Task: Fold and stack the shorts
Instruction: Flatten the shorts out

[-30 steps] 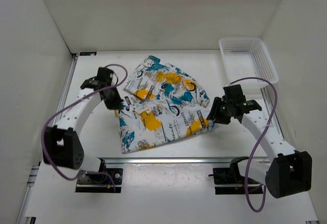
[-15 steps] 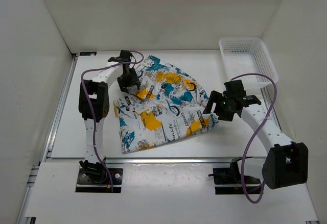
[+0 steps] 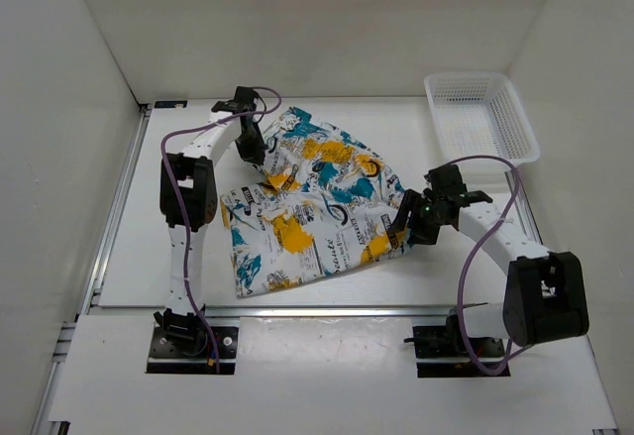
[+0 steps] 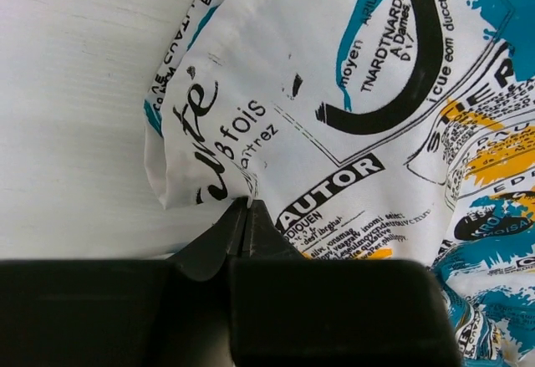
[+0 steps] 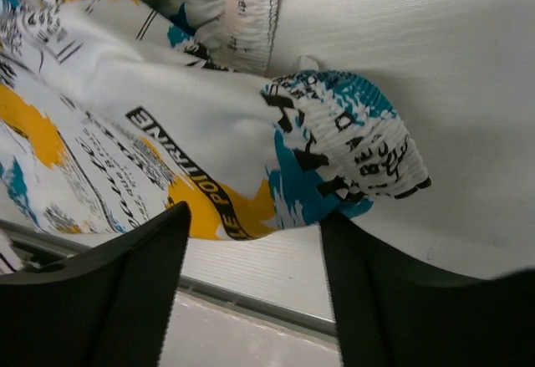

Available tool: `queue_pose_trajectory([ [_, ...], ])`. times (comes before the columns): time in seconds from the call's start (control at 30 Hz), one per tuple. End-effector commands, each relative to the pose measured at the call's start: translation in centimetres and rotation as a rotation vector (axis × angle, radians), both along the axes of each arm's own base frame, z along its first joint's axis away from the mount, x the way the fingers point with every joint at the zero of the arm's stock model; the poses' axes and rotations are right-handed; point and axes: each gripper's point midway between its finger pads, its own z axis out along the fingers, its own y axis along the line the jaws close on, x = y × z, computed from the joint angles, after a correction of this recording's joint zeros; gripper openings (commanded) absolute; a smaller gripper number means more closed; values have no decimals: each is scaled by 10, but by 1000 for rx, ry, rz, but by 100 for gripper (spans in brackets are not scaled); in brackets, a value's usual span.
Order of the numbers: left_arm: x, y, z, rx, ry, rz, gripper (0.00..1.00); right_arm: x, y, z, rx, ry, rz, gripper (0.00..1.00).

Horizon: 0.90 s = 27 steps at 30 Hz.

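Shorts: the shorts (image 3: pixel 312 202) lie spread on the middle of the white counter (image 3: pixel 396 281), mostly flat, with one layer lapping over another. The print is yellow-orange, teal and black on white.

Left gripper: the left gripper (image 4: pixel 247 213) is at the far-left corner of the shorts, its arm stretched well out across the counter. Its dark fingers are pressed together, and a small pucker of the cloth's edge is pinched at their tips.

Cloth at the left gripper: in the left wrist view, a rounded fold of printed fabric rises just past the tips, with bare counter to its left.

Right gripper: the right gripper (image 5: pixel 255 216) sits low at the right-hand edge of the shorts. Its two black fingers (image 5: pixel 109 292) are spread wide.

Cloth at the right gripper: a gathered, ribbed corner of the shorts lies between the spread fingers and slightly beyond them. Whether either finger touches it cannot be told.

Basket: a white mesh basket (image 3: pixel 522 118) stands at the far-right corner of the counter, well apart from the shorts and beyond the right arm.
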Motion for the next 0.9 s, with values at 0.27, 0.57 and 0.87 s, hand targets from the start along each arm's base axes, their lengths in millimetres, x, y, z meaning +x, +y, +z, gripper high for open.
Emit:
queue_pose_trajectory([
  [0.27,18,10,53,39,-128,26,10,28,14,7,-33,-46,2,0],
  [0.57,40,13,147,10,-345,102,10,12,-3,49,-108,-145,57,0],
  [0.87,102,5,131,-74,-403,110,10,46,33,61,-30,-170,149,14],
])
